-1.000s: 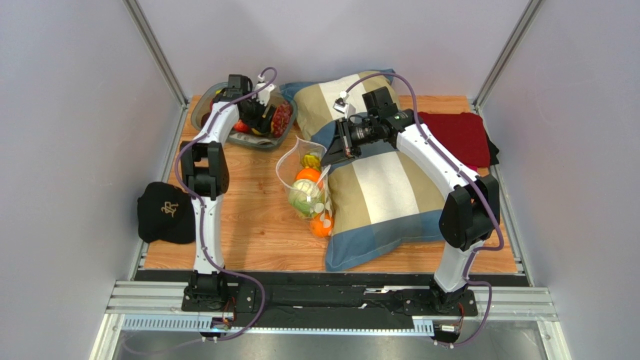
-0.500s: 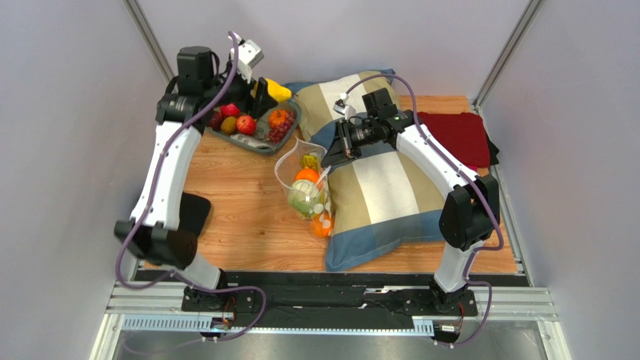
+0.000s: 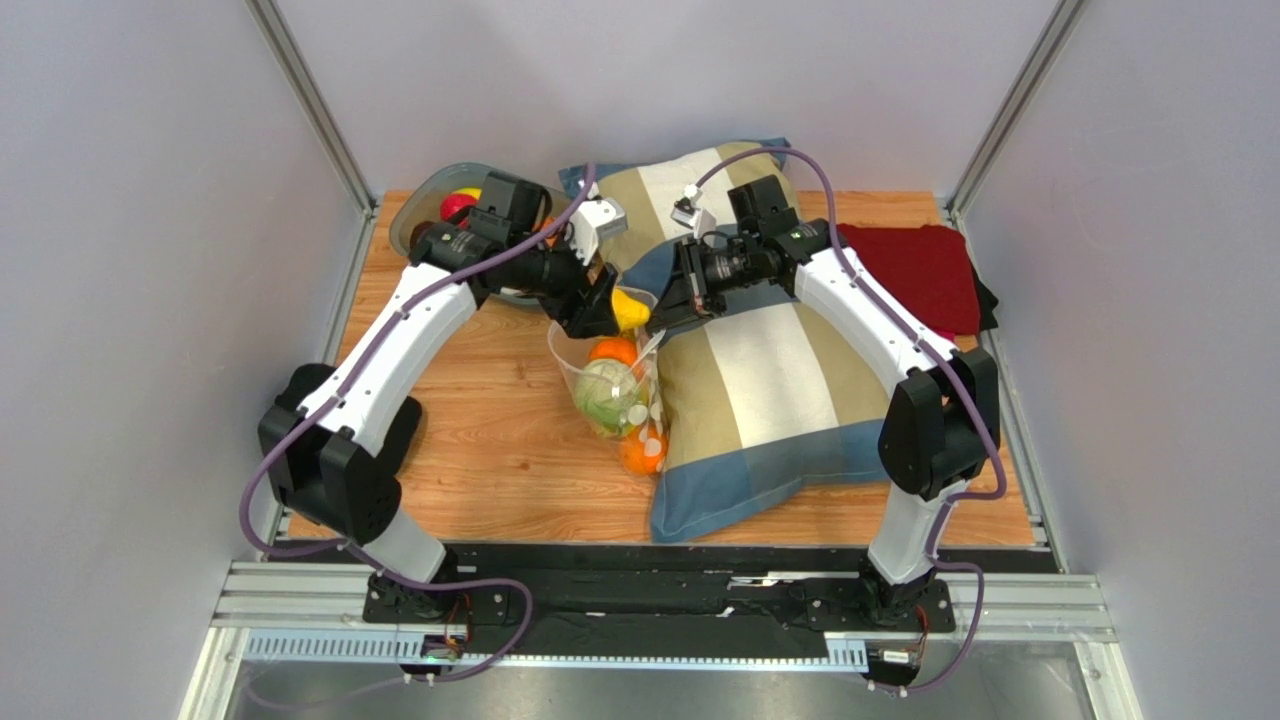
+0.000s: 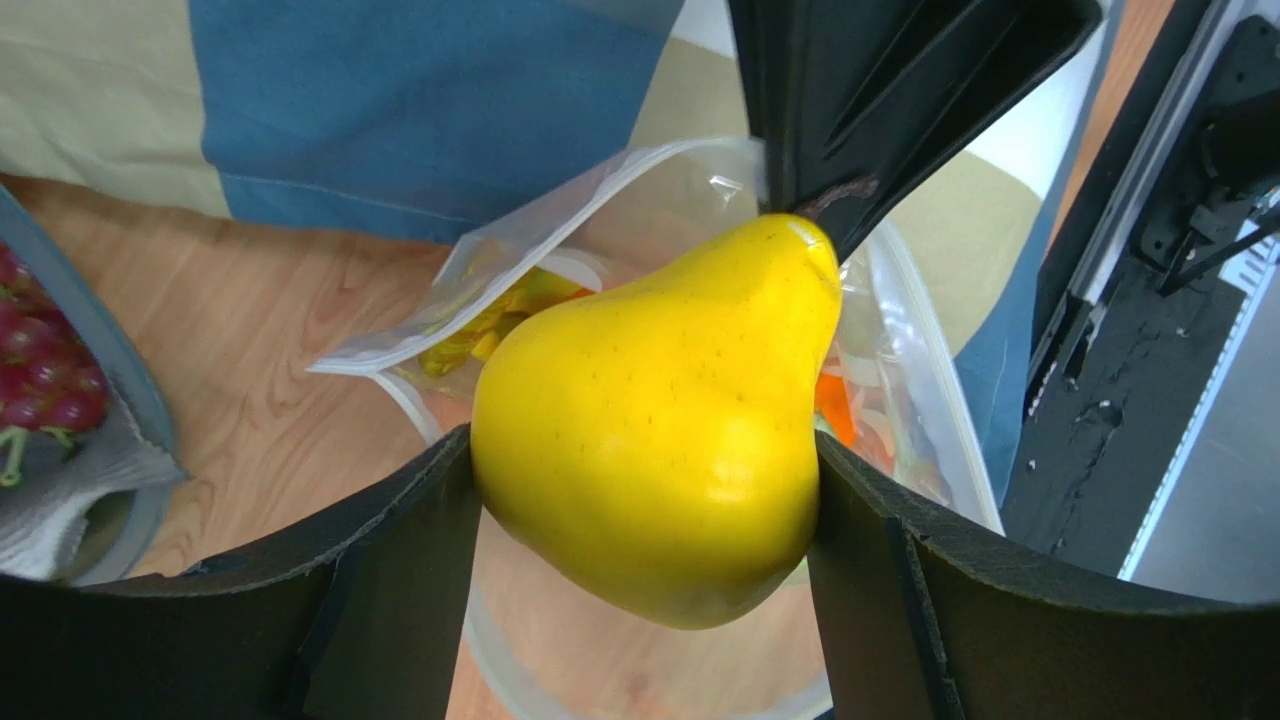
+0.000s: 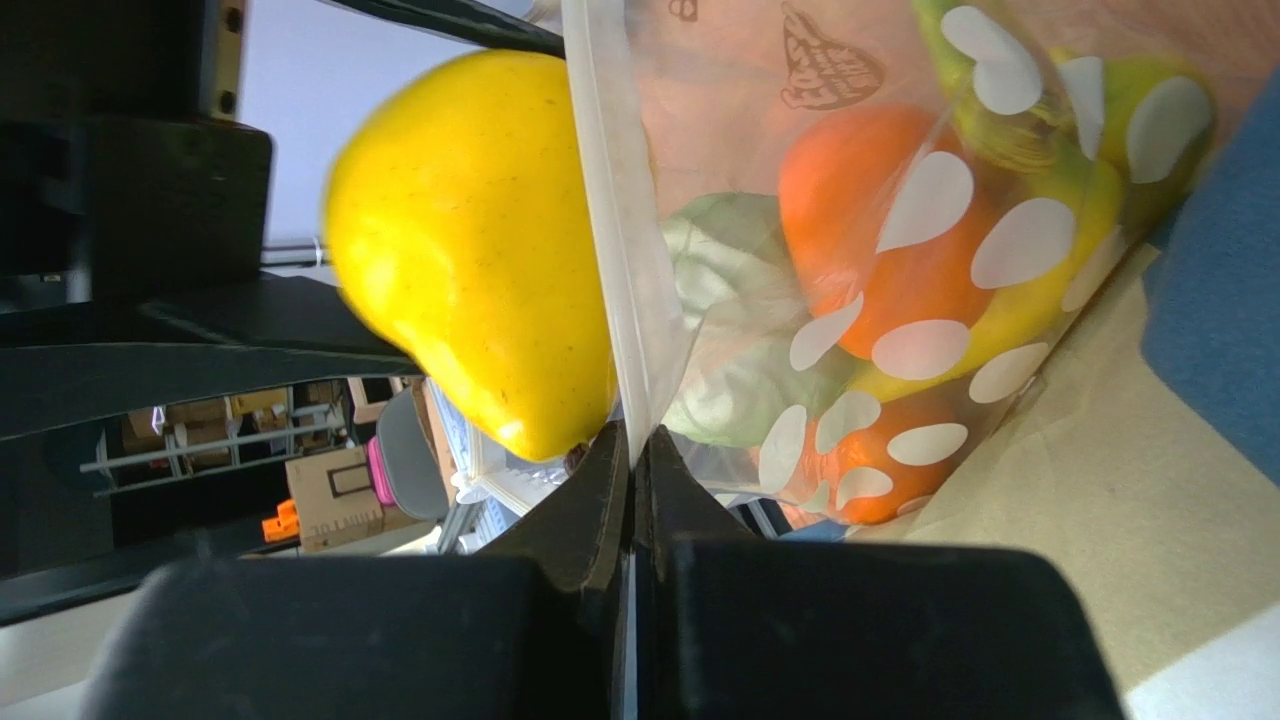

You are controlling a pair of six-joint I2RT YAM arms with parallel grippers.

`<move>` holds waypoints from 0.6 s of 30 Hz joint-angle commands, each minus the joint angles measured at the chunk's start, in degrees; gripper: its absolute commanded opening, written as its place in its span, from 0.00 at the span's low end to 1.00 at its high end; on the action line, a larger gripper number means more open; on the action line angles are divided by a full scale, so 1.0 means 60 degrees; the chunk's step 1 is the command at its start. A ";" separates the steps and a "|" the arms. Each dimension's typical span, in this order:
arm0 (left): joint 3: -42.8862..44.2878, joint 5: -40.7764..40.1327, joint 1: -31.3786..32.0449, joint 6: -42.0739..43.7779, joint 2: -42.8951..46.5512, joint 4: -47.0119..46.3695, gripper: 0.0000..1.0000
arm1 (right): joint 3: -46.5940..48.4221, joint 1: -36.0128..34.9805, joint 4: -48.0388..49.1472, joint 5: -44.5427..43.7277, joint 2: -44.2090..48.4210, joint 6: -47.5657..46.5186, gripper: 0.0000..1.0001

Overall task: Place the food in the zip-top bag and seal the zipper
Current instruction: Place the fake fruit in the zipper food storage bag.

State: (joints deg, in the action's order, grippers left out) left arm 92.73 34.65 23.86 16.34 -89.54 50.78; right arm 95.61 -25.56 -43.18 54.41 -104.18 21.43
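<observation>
Gripping a yellow fruit (image 4: 654, 428), left tool (image 4: 643, 458) swung from bowl (image 3: 421, 203) to bag (image 5: 902, 225), which right tool (image 5: 631, 443) pinches.

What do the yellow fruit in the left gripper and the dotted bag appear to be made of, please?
The yellow fruit looks like moulded plastic or foam, I cannot tell which: smooth, faintly glossy skin with tiny dark specks, undented in the left gripper. The bag looks like thin clear plastic film: see-through, glossy, wrinkled, printed with white dots.
</observation>
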 commanded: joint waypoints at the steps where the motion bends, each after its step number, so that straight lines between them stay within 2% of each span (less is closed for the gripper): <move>1: 0.0497 -0.0677 0.0257 0.0104 -0.0267 0.0208 0.48 | 0.0207 0.0027 0.0165 0.0423 0.0122 0.0047 0.00; 2: 0.0570 -0.0809 0.0301 0.0133 -0.0297 0.0222 0.54 | 0.0193 0.0041 0.0180 0.0423 0.0122 0.0046 0.00; 4: 0.0658 -0.1204 0.0461 0.0424 -0.0399 0.0426 0.56 | 0.0207 0.0041 0.0180 0.0423 0.0122 0.0046 0.00; 7: 0.0790 -0.1732 0.0521 0.0631 -0.0487 0.0720 0.64 | 0.0222 0.0041 0.0165 0.0453 0.0079 0.0076 0.00; 8: 0.0805 -0.1791 0.0521 0.0689 -0.0473 0.0793 0.71 | 0.0236 0.0027 0.0194 0.0467 0.0093 0.0061 0.00; 11: 0.0805 -0.2157 0.0521 0.0617 -0.0283 0.0794 0.83 | 0.0266 0.0042 0.0194 0.0482 0.0064 0.0105 0.00; 12: 0.0834 -0.2259 0.0521 0.0573 -0.0210 0.0750 0.94 | 0.0251 0.0027 0.0209 0.0482 0.0078 0.0090 0.00; 13: 0.0863 -0.2333 0.0521 0.0544 -0.0035 0.0706 0.98 | 0.0251 0.0027 0.0195 0.0482 0.0078 0.0105 0.00; 18: 0.1171 -0.2714 0.0477 0.0646 0.0303 0.0750 0.99 | 0.0222 0.0027 0.0209 0.0482 0.0122 0.0076 0.00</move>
State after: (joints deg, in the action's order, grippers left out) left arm 96.16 21.39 26.89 18.83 -91.68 55.68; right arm 95.64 -25.06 -43.40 55.27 -104.18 21.56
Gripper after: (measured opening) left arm 0.987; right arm 0.010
